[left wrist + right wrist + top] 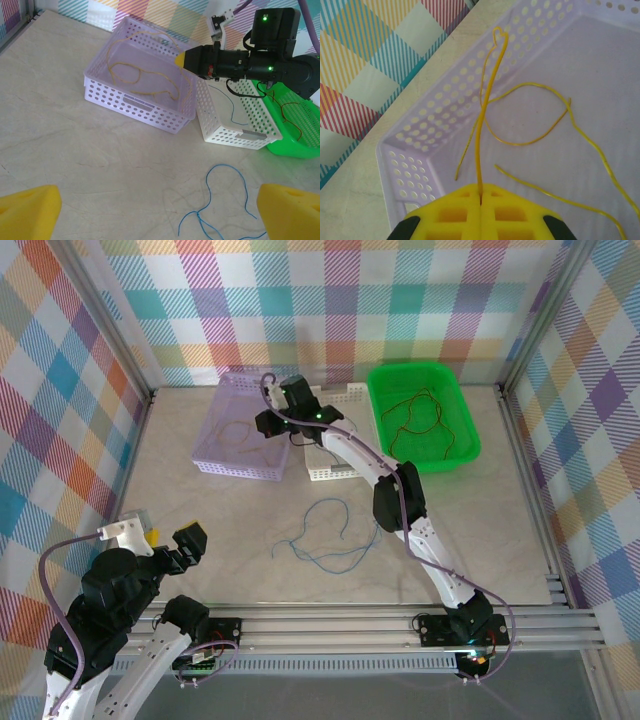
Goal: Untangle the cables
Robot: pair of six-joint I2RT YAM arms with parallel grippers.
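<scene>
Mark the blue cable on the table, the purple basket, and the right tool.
blue cable (223,165), left wrist view, top of its loop.
purple basket (131,101), left wrist view, near perforated wall.
right tool (481,190), right wrist view, seam between shut fingertips.

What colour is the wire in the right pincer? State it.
Yellow wire, clearest in the right wrist view.

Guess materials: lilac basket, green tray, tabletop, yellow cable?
Lilac basket: moulded plastic, semi-translucent, with a regular hole grid.
Green tray: likely glossy plastic; bright, smooth rim.
Tabletop: veined beige marble look; stone or laminate, can't tell.
Yellow cable: probably thin plastic-jacketed wire; smooth, holds curls.
</scene>
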